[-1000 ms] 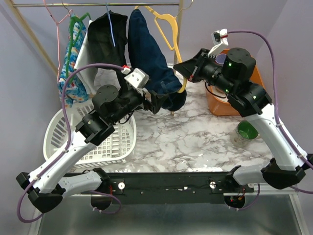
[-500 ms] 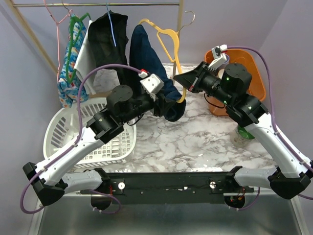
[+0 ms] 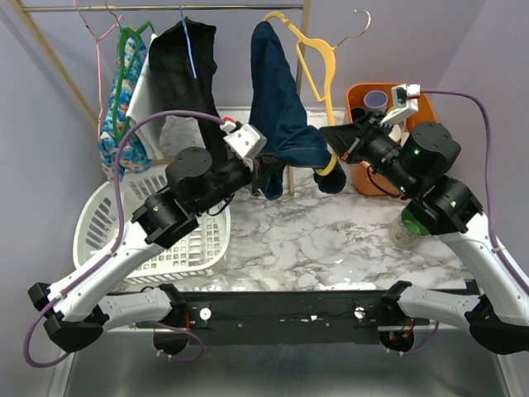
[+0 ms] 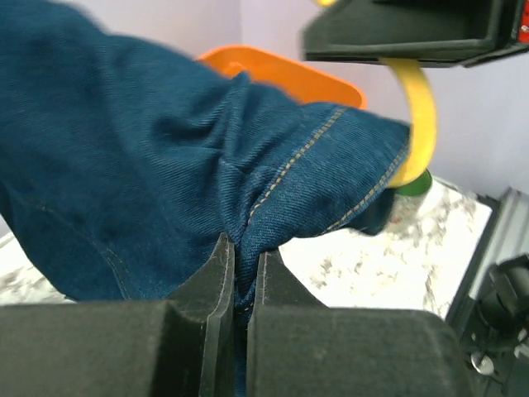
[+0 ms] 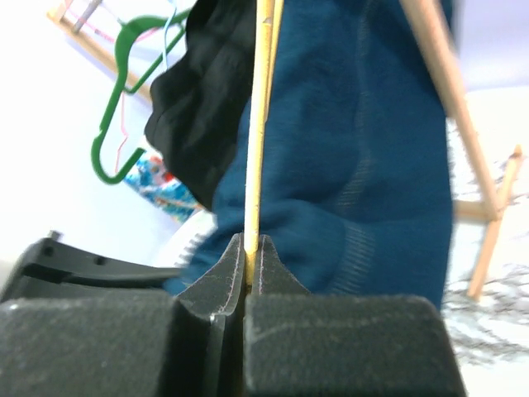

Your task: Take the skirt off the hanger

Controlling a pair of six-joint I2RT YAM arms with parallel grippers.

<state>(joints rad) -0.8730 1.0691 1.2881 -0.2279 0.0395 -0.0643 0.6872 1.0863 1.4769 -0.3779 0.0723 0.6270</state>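
The black skirt point(image 3: 183, 74) hangs on the thin light-blue hanger point(image 3: 190, 50) from the rail at the back left, and neither gripper touches it. It also shows in the right wrist view as the dark skirt point(image 5: 207, 107). My left gripper point(image 3: 275, 178) point(image 4: 245, 248) is shut on a fold of a navy-blue denim garment point(image 3: 281, 107) point(image 4: 149, 165) point(image 5: 372, 165). That garment drapes over a yellow hanger point(image 3: 318, 62) point(image 4: 417, 107) point(image 5: 263, 124). My right gripper point(image 3: 332, 155) point(image 5: 250, 244) is shut on the yellow hanger's lower end.
A white laundry basket point(image 3: 107, 231) stands at the left under my left arm. An orange bin point(image 3: 368, 178) and a green cup point(image 3: 417, 222) sit at the right. A green hanger point(image 3: 132, 45) with a floral garment point(image 3: 120, 124) hangs on the rail point(image 3: 165, 8).
My left gripper closed on the navy garment's fold. The right arm carried the yellow hanger to the right, stretching the navy garment between the two grippers.
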